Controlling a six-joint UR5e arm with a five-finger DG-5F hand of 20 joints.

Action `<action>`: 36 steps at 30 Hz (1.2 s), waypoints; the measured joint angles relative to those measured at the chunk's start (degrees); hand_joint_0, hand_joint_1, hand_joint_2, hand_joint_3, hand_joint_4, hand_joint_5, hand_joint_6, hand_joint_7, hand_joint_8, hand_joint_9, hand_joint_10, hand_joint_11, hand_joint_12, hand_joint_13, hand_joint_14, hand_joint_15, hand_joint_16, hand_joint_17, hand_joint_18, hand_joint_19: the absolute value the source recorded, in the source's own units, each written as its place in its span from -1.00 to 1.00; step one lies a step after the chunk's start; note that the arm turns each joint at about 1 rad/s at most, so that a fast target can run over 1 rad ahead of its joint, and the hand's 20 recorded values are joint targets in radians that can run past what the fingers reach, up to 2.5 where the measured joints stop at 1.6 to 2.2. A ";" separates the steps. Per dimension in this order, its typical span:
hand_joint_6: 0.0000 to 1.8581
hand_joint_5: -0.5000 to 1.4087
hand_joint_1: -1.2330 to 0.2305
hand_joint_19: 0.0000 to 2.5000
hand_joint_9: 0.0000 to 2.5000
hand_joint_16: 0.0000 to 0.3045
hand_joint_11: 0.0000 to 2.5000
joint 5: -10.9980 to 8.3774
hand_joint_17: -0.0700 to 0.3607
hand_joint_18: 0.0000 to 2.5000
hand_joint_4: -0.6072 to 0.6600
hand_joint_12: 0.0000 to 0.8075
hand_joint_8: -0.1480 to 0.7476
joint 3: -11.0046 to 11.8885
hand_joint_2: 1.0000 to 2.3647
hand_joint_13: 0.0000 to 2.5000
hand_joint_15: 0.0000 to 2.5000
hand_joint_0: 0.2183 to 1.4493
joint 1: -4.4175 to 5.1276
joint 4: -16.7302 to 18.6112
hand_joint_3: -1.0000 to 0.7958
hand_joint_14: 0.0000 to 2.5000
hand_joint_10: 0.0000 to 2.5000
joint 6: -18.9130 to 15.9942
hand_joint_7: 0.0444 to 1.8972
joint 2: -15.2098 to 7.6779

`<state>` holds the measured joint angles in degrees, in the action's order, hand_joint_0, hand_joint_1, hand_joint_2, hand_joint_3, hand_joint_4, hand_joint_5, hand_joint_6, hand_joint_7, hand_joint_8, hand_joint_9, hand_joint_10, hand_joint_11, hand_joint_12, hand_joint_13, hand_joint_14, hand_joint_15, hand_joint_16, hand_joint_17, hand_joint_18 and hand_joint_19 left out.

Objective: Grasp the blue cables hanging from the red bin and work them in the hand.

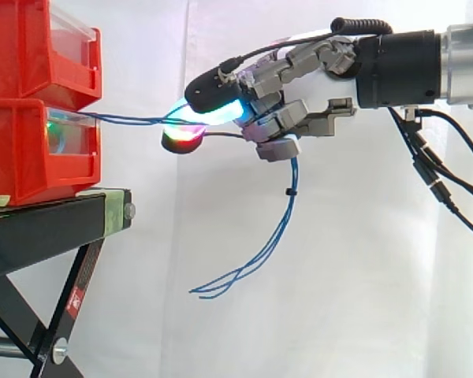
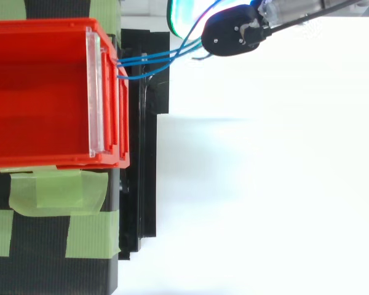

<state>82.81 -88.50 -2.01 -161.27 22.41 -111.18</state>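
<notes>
At the side view, the blue cables (image 1: 126, 120) were thin strands of one colour, bound by a small black tie (image 1: 288, 191) below the robot hand (image 1: 299, 94). They left the front of the lower red bin (image 1: 31, 157), which sat under the upper red bin (image 1: 31, 47) on the black stand (image 1: 55, 228). The robot hand reached in level from the right, before the white curtain (image 1: 339, 276), with its fingers pointing toward the bins. The fingers were curled and clamped on the cables, whose run entered between the glowing pads (image 1: 213, 114). From bin to hand the cables ran nearly level, left to right. Past the grip they hung down and swept left, the loose ends free in the air well clear of the stand.

At the top view, the cables (image 2: 154, 61) showed as separate strands that closed together toward the robot hand (image 2: 234, 31). The hand sat at the upper edge, beyond the stand (image 2: 141, 153). The strands rose from the front of the lower red bin up and to the right. Green tape (image 2: 55, 190) lay beside that bin.
</notes>
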 measured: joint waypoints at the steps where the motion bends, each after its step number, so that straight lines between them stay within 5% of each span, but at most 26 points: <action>1: -0.95 -0.20 -0.31 0.08 -0.69 -0.61 0.83 0.02 -0.05 -0.03 0.33 0.15 0.24 0.00 -0.46 -0.38 -0.08 0.33 0.00 0.00 0.37 1.00 1.00 0.00 0.37 0.00; 10: -0.86 -0.19 -0.32 0.06 -0.72 -0.65 0.83 0.55 -0.12 -0.18 0.18 0.11 0.19 0.01 -0.65 -0.45 -0.09 0.57 0.00 -0.03 0.51 1.00 1.00 -1.98 0.36 0.00; 19: -0.83 -0.20 -0.31 0.03 -0.73 -0.65 0.85 3.76 -0.12 -0.24 0.13 0.11 0.18 0.80 -0.77 -0.48 -0.09 0.67 0.01 -1.23 0.59 1.00 1.00 -7.35 0.35 0.01; 29: -0.78 -0.21 -0.31 0.02 -0.74 -0.66 0.85 6.34 -0.13 -0.27 0.09 0.09 0.17 1.12 -0.83 -0.51 -0.10 0.73 0.03 -8.49 0.63 1.00 1.00 -8.87 0.33 0.04; 36: -0.78 -0.22 -0.31 0.02 -0.74 -0.66 0.83 7.37 -0.13 -0.28 0.10 0.09 0.17 1.13 -0.87 -0.51 -0.11 0.75 0.06 -9.67 0.62 1.00 1.00 -11.90 0.33 0.64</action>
<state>90.17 -87.36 -1.95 -170.93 10.52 -110.54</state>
